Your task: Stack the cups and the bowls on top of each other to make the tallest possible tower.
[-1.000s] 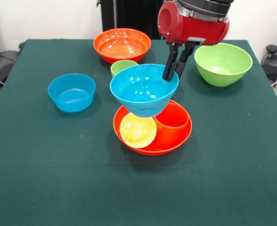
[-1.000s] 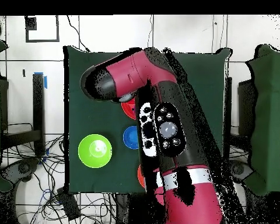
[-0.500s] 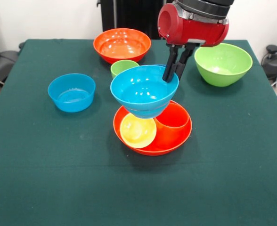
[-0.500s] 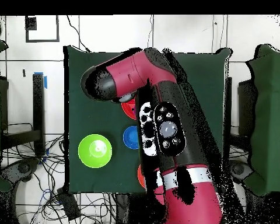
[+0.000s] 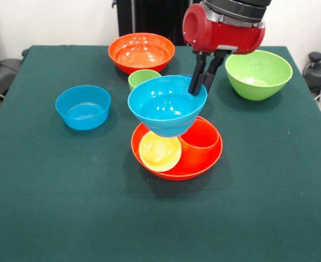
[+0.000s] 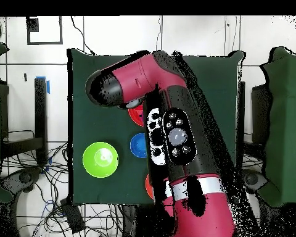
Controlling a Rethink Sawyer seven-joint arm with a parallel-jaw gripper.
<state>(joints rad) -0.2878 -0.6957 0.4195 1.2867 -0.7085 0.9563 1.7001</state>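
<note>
Claw (image 5: 201,87) pinched shut on rim of light blue bowl (image 5: 166,105), held mouth-up, slightly tilted, above the orange bowl (image 5: 205,159) near surface centre. Yellow cup (image 5: 159,151) and orange cup (image 5: 200,136) sit inside that bowl. Tower barely begun: second light blue bowl (image 5: 83,106), lime green bowl (image 5: 257,73), far orange bowl (image 5: 141,51), green cup (image 5: 141,78) all unstacked.

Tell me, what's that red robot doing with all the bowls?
The robot's end effector is pinching the rim of a light blue bowl and holding it over an orange bowl that has a yellow cup and an orange cup inside. Another blue bowl, a green bowl and a second orange bowl sit around the table.
</note>
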